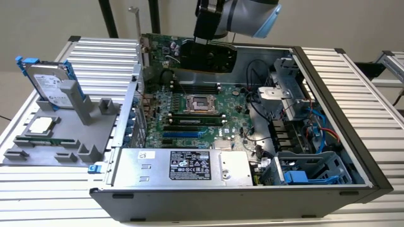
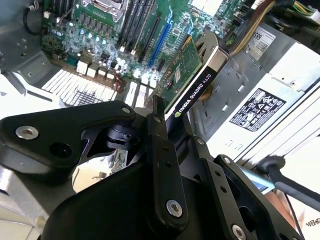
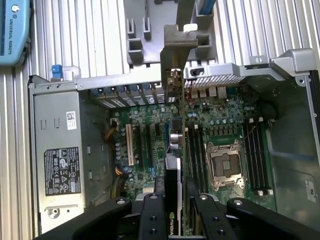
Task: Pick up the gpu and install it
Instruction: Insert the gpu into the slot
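now | tool (image 3: 176,197) grips gpu (image 1: 211,56) over motherboard (image 1: 189,113) | exterior view: hard drive (image 1: 50,85) upright

The gripper (image 3: 175,200) pinches the gpu (image 3: 172,170) between its black fingers (image 3: 151,212), one on each face of the card. The gpu shows edge-on over the motherboard (image 3: 150,125), just beside the CPU socket (image 3: 225,167). One bank of memory slots (image 3: 194,150) lies between socket and card, and a second bank (image 3: 255,155) sits on the socket's opposite side. The card's silver bracket (image 3: 176,50) is the end farthest from the gripper, at the case's rear wall (image 3: 115,80). Beyond the card from the socket come the expansion slots (image 3: 131,145), then the silver power supply (image 3: 70,155). Whether the card touches the board cannot be told. Past the rear wall, a grey fixture (image 3: 150,30) rests on the ribbed table (image 3: 95,40).
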`<move>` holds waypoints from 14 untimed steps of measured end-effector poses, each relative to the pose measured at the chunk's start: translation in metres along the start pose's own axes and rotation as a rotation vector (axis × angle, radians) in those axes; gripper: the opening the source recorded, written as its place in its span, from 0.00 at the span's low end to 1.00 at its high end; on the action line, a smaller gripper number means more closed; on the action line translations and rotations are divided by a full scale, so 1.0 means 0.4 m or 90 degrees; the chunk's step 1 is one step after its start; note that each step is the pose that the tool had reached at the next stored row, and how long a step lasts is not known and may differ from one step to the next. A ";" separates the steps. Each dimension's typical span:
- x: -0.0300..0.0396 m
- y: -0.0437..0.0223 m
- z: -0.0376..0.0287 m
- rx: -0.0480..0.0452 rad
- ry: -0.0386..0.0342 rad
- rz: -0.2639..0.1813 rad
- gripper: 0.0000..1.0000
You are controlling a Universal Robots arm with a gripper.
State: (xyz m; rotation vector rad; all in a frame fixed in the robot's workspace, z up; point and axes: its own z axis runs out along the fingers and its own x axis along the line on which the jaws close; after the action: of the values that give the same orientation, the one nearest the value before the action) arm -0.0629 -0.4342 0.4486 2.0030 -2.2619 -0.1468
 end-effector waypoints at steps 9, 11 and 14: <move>-0.001 -0.005 0.012 0.0000 0.0000 0.000 0.00; -0.001 -0.006 0.014 0.0000 0.0000 0.000 0.00; -0.001 -0.008 0.016 0.0000 0.0000 0.000 0.00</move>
State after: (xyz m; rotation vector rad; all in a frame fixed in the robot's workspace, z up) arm -0.0607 -0.4342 0.4417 2.0031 -2.2619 -0.1468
